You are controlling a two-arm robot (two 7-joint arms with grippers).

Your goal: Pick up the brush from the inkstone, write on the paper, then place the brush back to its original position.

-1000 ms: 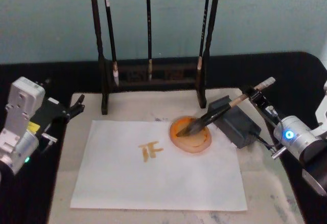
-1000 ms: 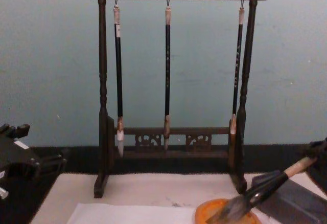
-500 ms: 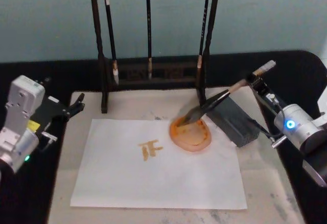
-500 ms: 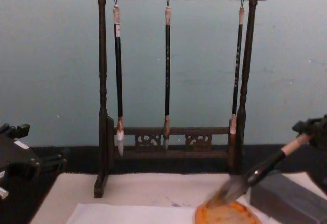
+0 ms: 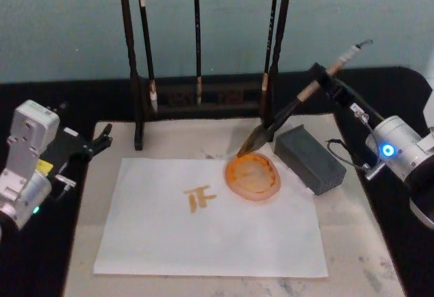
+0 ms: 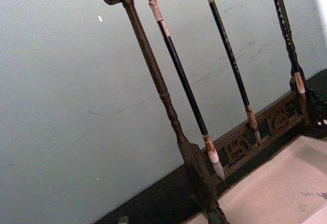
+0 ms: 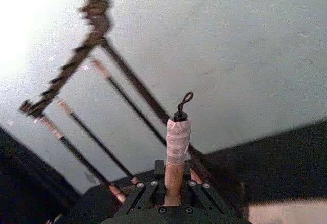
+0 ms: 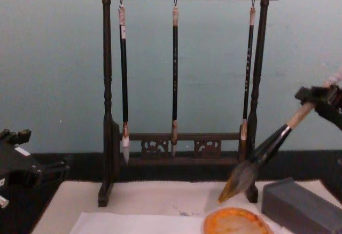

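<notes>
While the right hand point(image 5: 327, 82) clamps the brush point(image 5: 285, 117) by its tan handle, the loaded tip hangs over the far rim of the inkstone point(image 5: 253, 177): a swing could drip on the paper point(image 5: 203, 243) or clip the rack point(image 5: 224, 98); left hand point(image 5: 100, 139) sits parked

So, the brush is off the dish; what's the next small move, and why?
Probably swing the right gripper leftward to bring the brush over the paper: its orange-tinged tip hangs above the inkstone. The left gripper sits parked at far left.
</notes>
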